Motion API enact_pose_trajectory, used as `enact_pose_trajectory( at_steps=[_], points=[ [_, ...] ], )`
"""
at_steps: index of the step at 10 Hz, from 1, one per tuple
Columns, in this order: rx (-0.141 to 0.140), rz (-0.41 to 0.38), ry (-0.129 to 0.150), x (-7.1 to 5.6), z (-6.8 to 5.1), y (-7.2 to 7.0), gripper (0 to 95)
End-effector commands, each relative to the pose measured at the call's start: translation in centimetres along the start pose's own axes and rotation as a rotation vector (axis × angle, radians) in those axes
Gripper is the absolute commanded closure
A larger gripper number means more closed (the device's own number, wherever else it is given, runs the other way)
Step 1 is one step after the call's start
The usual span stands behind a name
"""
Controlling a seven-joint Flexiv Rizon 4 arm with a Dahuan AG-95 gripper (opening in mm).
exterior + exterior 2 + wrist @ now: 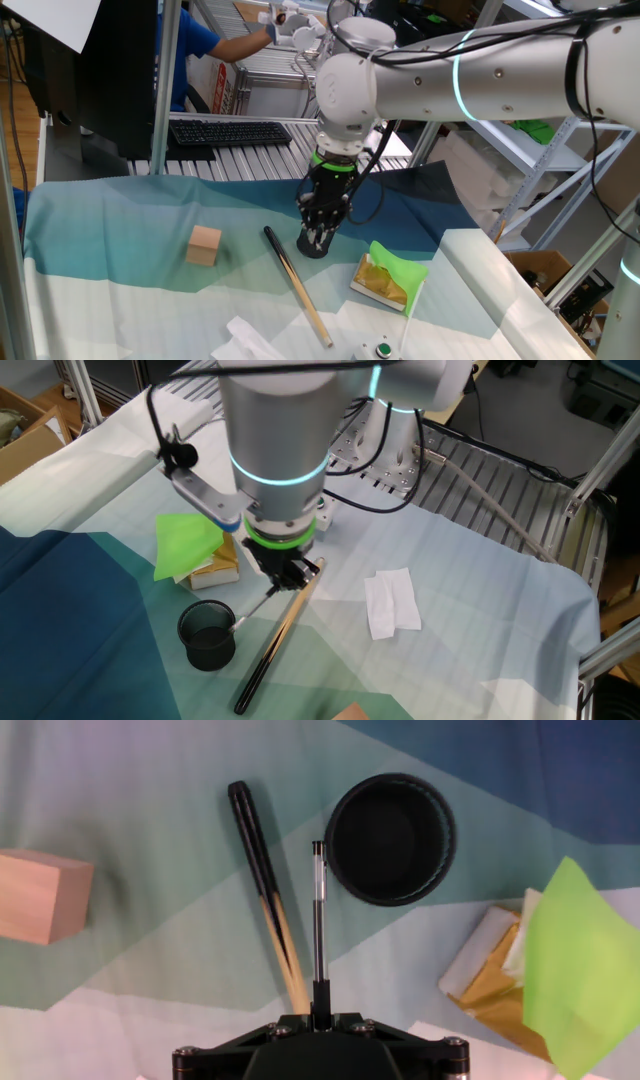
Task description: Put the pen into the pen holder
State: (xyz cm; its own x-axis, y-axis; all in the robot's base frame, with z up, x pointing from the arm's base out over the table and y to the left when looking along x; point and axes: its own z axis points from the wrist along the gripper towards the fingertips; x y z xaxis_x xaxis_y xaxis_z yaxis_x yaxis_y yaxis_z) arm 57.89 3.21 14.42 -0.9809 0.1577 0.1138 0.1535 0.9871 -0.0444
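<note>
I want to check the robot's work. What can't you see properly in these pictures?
- Pen holder: in one fixed view the gripper covers most of it.
- Pen: its back end is hidden by the gripper body in the hand view; in the other fixed view it is too thin to make out well.
- Fingers: the hand view cuts them off, so their grip is unclear.
- Stick: its lower end goes under the gripper.

Bright, even overhead light in all views. Soft shadows only: right of the cube [42,896] toward 3 o'clock on the cloth [150,800]. Hand view sharp mid-frame, gripper [318,1020] base dark at 6 o'clock. Fixed views slightly soft, background blurrier.
</note>
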Motion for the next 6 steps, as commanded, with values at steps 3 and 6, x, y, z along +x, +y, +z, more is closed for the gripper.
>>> enact_pose_trajectory(
  at_steps=[3, 6],
  points=[
    [0.014, 0.025, -0.001, -0.7, -0.6, -0.9, 95.0],
    [0.028, 0.036, 0.008, -1.1, -1.1, -1.7, 95.0]
  ],
)
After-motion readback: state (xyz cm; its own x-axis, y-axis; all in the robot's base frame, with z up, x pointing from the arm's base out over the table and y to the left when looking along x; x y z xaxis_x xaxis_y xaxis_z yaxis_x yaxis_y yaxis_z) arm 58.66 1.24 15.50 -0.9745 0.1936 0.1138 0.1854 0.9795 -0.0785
